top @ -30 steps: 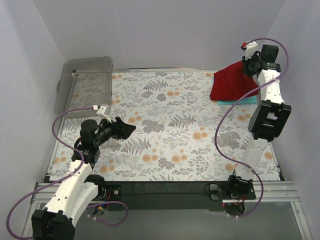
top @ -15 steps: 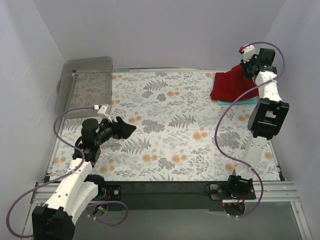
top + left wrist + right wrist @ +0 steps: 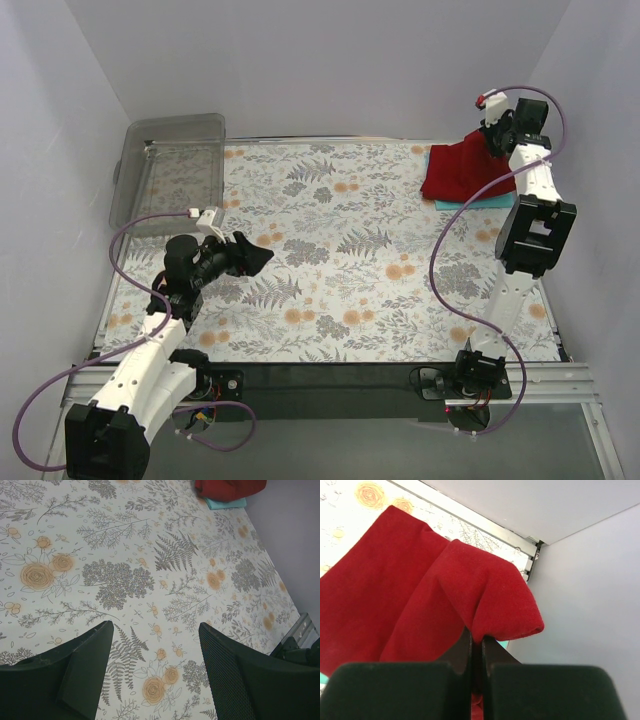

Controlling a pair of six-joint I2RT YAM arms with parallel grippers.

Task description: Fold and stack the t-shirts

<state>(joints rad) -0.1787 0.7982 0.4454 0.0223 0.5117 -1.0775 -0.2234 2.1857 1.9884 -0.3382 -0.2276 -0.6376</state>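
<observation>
The deep red t-shirt [image 3: 458, 172] lies folded at the table's far right, on top of the light teal t-shirt [image 3: 487, 201], of which only an edge shows. My right gripper [image 3: 497, 140] is shut on a raised fold of the red shirt [image 3: 470, 595] at its far right edge, holding it up. A sliver of teal [image 3: 506, 644] shows beside the fingers. My left gripper [image 3: 262, 260] is open and empty, hovering low over the left side of the table. In the left wrist view both shirts [image 3: 227, 489] show far off at the top, and the open fingers [image 3: 235, 665] frame bare cloth.
A clear plastic bin [image 3: 170, 170] stands at the table's far left corner. The floral tablecloth [image 3: 340, 260] covers the table between the arms. Grey walls close the back and both sides, and the right wall [image 3: 585, 590] is very near the right gripper.
My right gripper has lowered and shifted slightly toward the near left with the red shirt's fold, letting the cloth settle flatter. The left arm has barely moved.
</observation>
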